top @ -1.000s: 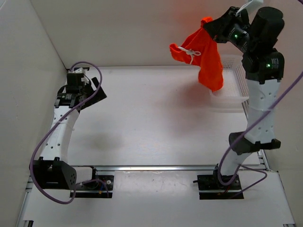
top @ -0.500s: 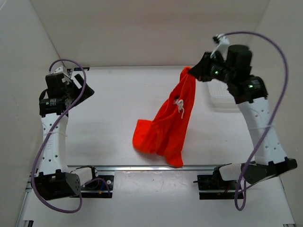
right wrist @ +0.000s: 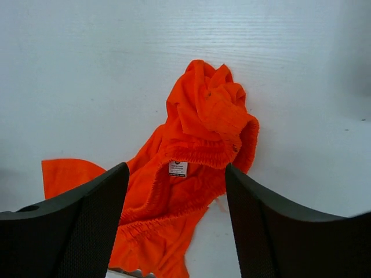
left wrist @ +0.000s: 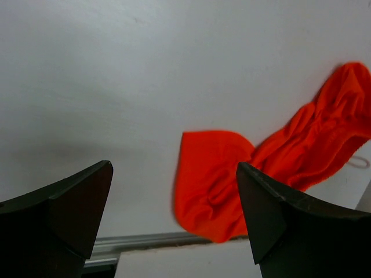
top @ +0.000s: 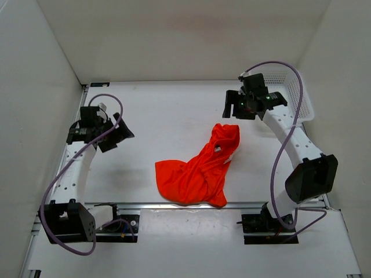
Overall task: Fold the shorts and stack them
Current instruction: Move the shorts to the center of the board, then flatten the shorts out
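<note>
The soft fabric shorts (top: 194,174) are plain bright orange-red, with a small white label (right wrist: 178,168). The flat table (top: 162,110) is plain white; the plastic mesh basket (top: 306,103) is white, grid-patterned.

The white worktop (top: 162,116) is flat, with pale walls on three sides. The orange-red shorts (top: 197,174) lie on it in a crumpled heap, near the middle and toward the front. Their low edge reaches the metal rail (top: 174,205) at the front. A white mesh basket (top: 306,107) sits in the far right corner, well apart from the shorts.
</note>
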Controlling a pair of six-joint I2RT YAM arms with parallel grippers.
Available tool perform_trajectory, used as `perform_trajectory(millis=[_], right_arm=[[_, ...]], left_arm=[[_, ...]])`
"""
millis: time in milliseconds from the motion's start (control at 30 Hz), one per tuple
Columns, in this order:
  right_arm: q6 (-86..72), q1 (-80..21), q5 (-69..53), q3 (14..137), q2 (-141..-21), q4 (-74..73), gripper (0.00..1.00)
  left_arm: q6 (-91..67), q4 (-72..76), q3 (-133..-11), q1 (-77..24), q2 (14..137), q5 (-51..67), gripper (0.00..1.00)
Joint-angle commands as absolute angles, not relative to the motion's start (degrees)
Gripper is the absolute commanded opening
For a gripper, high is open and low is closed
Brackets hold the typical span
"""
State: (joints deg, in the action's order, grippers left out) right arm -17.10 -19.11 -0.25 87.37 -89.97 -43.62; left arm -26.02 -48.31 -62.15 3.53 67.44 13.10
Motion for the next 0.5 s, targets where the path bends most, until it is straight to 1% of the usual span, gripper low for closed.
perform_trajectory(millis=[0,33,67,133,167,200,233,267,300,333,367,433,467], right_arm=[[-19.6,-19.1,3.2,89.1,-84.7,-44.7,0.70],[-21.0,-19.1,2.6,86.2,-83.3,-44.7,0.63],[-21.9,-19.1,1.9,84.3,-82.7,-44.7,0.49],[-24.9,-19.6,-0.1,78.5,-82.0,-44.2,0.34],[-26.1,-19.6,-0.6,76.7,-82.0,-44.2,0.30],[-27.1,-20.6,-0.6,75.0,-82.0,-44.2,0.30],[-28.1,-21.4,-0.6,72.4,-82.0,-44.2,0.32],[-29.8,-21.4,-0.6,71.4,-82.0,-44.2,0.40],[-30.4,-22.1,-0.6,70.6,-82.0,-44.2,0.53],[-30.9,-22.8,-0.6,70.0,-82.0,-44.2,0.77],[-32.0,-23.4,-1.2,68.8,-81.3,-44.2,0.83],[-33.2,-25.9,-2.0,67.3,-80.5,-44.2,0.91],[-35.3,-26.9,-2.6,65.4,-79.9,-44.2,0.97]], left_arm=[[-29.9,-47.1,-56.1,-0.3,61.6,17.3,0.99],[-30.9,-47.1,-54.4,-1.4,61.1,17.3,0.99],[-33.2,-45.6,-51.4,-3.9,61.1,18.9,0.99],[-35.7,-44.4,-49.1,-6.5,60.5,19.6,0.99],[-37.8,-43.6,-47.7,-9.7,60.5,20.5,0.99],[-38.7,-43.0,-47.6,-11.6,60.5,20.5,0.99],[-39.5,-42.3,-46.9,-13.5,61.6,20.5,0.99],[-40.2,-42.3,-46.9,-17.1,62.2,19.8,0.99],[-41.5,-42.3,-46.9,-18.8,62.9,19.3,0.99],[-42.1,-42.3,-46.4,-20.3,64.8,17.6,0.99],[-42.8,-41.8,-46.4,-21.5,65.8,16.7,0.99],[-44.6,-40.3,-46.4,-24.9,68.1,14.1,0.99],[-44.6,-39.6,-46.4,-25.7,70.9,13.5,0.99]])
